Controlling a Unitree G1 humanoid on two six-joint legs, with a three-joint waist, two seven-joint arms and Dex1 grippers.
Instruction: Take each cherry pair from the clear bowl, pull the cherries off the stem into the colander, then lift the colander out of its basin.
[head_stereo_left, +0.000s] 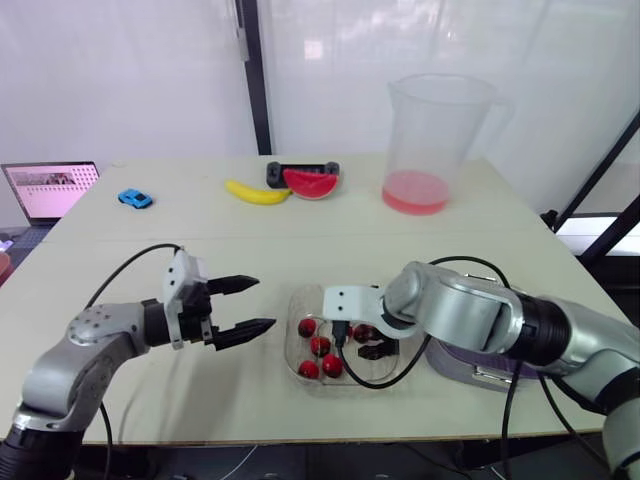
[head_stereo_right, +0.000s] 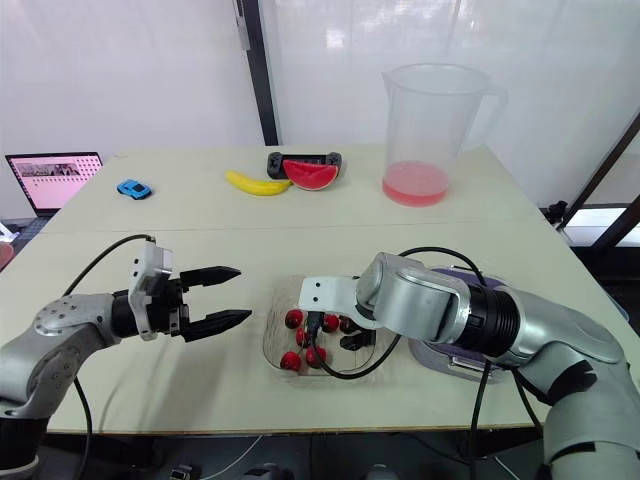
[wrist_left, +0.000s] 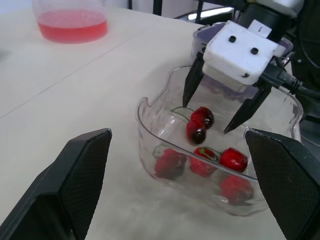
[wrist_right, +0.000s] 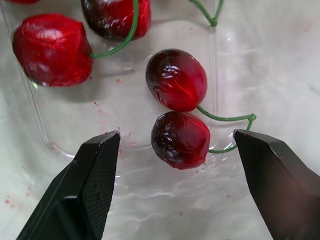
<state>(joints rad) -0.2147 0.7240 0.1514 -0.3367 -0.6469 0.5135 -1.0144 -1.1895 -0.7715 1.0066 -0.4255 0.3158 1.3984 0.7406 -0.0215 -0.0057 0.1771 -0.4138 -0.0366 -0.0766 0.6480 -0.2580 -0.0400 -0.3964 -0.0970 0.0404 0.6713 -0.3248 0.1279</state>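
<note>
The two head eyes are looking forward and down over the table (head_stereo_left: 300, 230) from well back, sharing one scene. The left wrist camera is facing the clear bowl (wrist_left: 150, 150) from nearby, catching the right gripper (wrist_left: 206, 118) over it. The right wrist camera is peering closely into that bowl at the same dark cherry pair (wrist_right: 179, 107).

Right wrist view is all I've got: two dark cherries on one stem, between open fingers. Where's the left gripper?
Observer: The left gripper hovers open over the table, on the robot's left of the bowl, not touching it.
Operator: Am I inside the bowl?
Observer: Yes. The right gripper has its tips down in the bowl, either side of that cherry pair.
Operator: Drop-off spot?
Observer: A purple-rimmed basin sits on the robot's right of the bowl; the right arm hides its inside.
</note>
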